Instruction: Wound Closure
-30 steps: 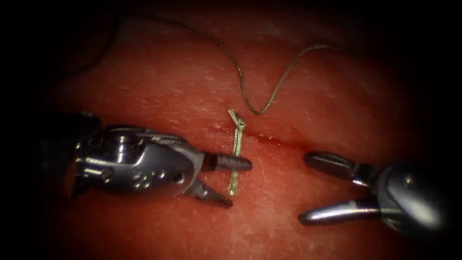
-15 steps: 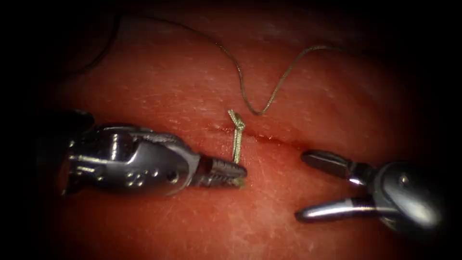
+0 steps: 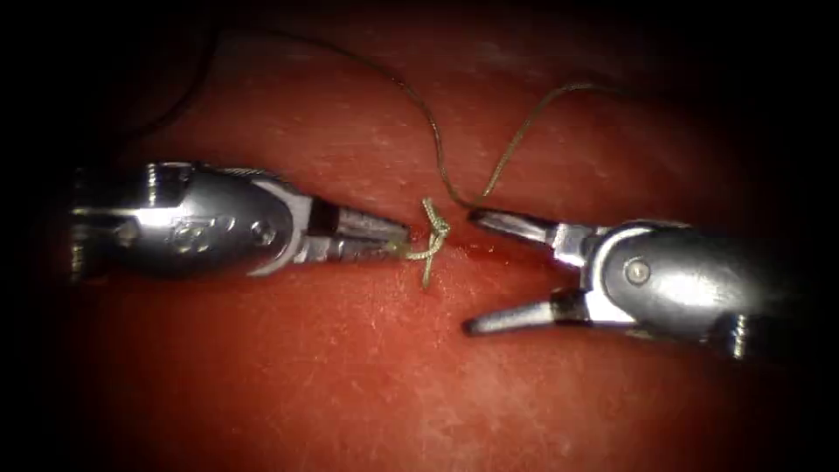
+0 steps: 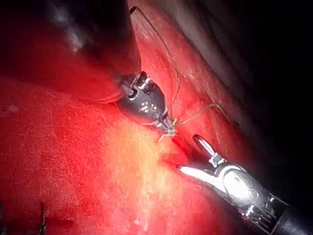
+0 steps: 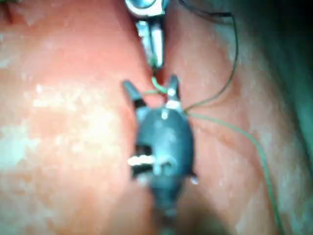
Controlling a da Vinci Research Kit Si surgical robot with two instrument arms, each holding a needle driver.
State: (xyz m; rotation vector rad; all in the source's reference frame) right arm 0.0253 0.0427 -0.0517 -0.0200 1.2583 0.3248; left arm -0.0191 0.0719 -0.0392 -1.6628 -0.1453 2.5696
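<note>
A knot point(image 3: 433, 229) of pale green thread sits on the cut point(image 3: 502, 254) in the tissue point(image 3: 367, 385). My left tool point(image 3: 400, 245) lies just left of the knot, shut on the short thread tail and holding it sideways. From the right comes my right tool point(image 3: 472, 271), open and holding nothing, its upper jaw tip close beside the knot and touching the long thread point(image 3: 516, 135) that loops away behind. The left wrist view has the left tool point(image 4: 168, 128) on the thread and the open right tool point(image 4: 190, 155). In the right wrist view the open right tool point(image 5: 151, 87) faces the left tool point(image 5: 155, 61).
The long thread point(image 3: 350, 57) runs up and off to the dark back left. Red fluid point(image 3: 476, 252) wets the cut just right of the knot. Earlier stitches point(image 4: 41, 220) show on the tissue in the left wrist view.
The left tool's jaws closed on the hanging thread tail, then rose and drew it leftward. The right tool moved up and left to the knot, still open.
</note>
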